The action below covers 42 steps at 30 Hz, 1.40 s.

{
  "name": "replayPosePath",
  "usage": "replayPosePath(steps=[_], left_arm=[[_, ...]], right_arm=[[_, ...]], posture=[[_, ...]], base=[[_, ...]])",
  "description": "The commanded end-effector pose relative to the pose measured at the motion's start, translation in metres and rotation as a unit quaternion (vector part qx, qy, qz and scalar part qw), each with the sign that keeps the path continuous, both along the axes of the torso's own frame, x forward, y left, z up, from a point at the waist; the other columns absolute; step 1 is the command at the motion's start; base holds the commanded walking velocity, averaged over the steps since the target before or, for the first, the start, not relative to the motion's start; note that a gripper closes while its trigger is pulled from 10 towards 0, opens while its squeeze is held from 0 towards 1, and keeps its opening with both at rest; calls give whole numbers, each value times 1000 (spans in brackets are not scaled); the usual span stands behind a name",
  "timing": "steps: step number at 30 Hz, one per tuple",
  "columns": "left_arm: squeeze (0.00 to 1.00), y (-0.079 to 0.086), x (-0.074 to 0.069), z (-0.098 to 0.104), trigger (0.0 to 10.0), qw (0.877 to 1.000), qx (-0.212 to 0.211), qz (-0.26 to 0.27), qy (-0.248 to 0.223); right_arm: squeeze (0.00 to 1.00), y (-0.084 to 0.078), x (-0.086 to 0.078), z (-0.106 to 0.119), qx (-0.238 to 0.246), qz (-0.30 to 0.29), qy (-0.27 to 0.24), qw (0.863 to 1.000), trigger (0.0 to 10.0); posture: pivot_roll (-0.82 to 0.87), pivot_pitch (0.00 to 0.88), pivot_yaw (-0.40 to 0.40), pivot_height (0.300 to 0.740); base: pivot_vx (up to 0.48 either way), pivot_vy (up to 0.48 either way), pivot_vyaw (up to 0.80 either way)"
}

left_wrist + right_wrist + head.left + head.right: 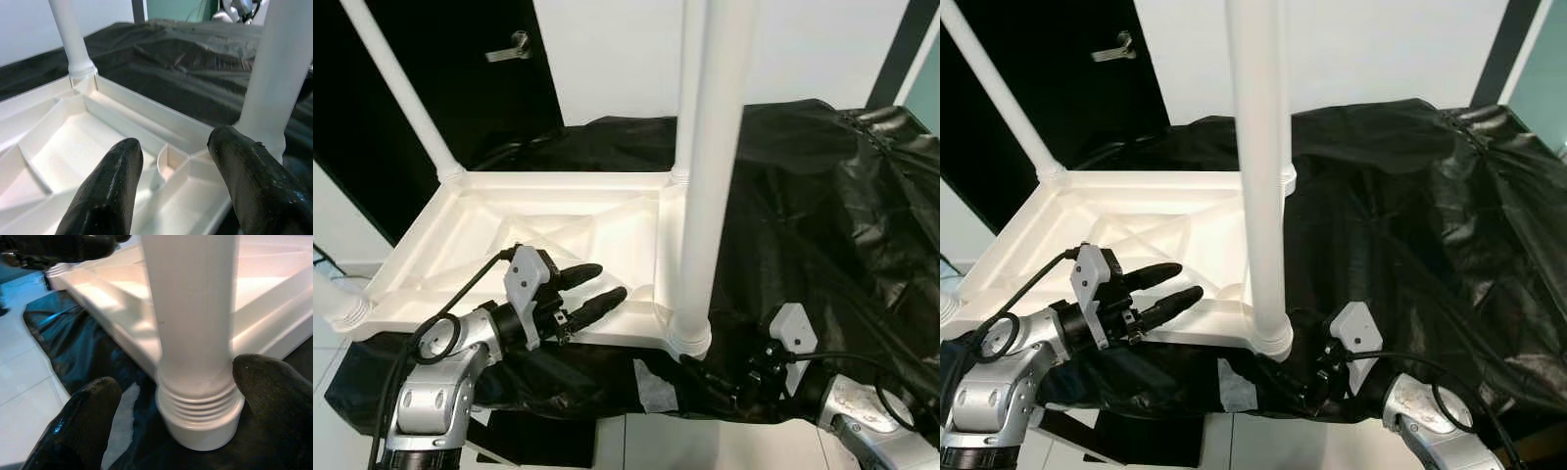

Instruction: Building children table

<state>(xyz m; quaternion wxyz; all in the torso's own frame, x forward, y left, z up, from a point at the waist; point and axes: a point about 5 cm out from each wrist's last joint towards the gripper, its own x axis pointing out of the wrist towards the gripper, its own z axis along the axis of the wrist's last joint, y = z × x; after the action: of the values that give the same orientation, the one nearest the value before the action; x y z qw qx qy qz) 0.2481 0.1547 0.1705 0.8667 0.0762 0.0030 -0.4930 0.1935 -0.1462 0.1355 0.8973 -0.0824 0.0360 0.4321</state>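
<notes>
A white plastic children's table [558, 230] is lying upside down on a black sheet [822, 206], legs pointing up. The right gripper [166, 406] is straddling the near leg [710, 176] at its threaded base, fingers apart. The left gripper [592, 291] is hovering open above the table's ribbed underside. A dark door [460, 69] and white wall [617, 49] are standing beyond the table.

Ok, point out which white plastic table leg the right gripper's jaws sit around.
The near-right white plastic leg, the closest corner post. The right gripper brackets its threaded base; the other legs stand clear of it.
</notes>
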Motion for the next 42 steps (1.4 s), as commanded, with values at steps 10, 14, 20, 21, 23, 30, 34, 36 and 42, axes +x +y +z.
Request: replayPosePath(steps=[10,14,20,21,23,30,34,36,42], left_arm=[[0,-12,-15,-10,10000,999,-4,-4,36],[0,-21,-12,-18,10000,999,-9,6,41],[0,-29,-5,-22,10000,998,-18,29,52],[0,-31,-4,-21,10000,998,-16,34,48],[0,-31,-3,-21,10000,998,-14,38,44],[0,-39,3,-19,10000,998,-21,49,37],[0,-44,4,-20,10000,998,-23,52,32],[0,-48,4,-20,10000,998,-24,53,29],[0,-53,4,-20,10000,998,-23,56,23]], right_arm=[[0,15,49,14,-3,38,-45,998,10000],[0,26,61,13,3,37,-50,998,784],[0,29,68,4,6,20,-32,999,0],[0,28,68,2,7,18,-29,999,0],[0,28,68,1,8,17,-27,999,0],[0,12,80,-9,-19,-98,-22,995,0],[0,5,86,-11,-29,-175,-32,984,3490],[0,0,88,-12,-25,-254,-37,966,10000],[0,-4,88,-16,-7,-372,-30,928,10000]], posture=[[-14,0,53,740],[-12,0,57,740],[-18,0,54,740],[-20,0,55,740],[-21,0,55,740],[-39,0,60,740],[-46,0,61,740],[-48,0,57,740],[-47,0,46,740]], base=[[0,0,0],[0,0,0],[0,0,0],[0,0,0],[0,0,0],[0,0,0],[0,0,0],[0,0,0],[0,0,0]])
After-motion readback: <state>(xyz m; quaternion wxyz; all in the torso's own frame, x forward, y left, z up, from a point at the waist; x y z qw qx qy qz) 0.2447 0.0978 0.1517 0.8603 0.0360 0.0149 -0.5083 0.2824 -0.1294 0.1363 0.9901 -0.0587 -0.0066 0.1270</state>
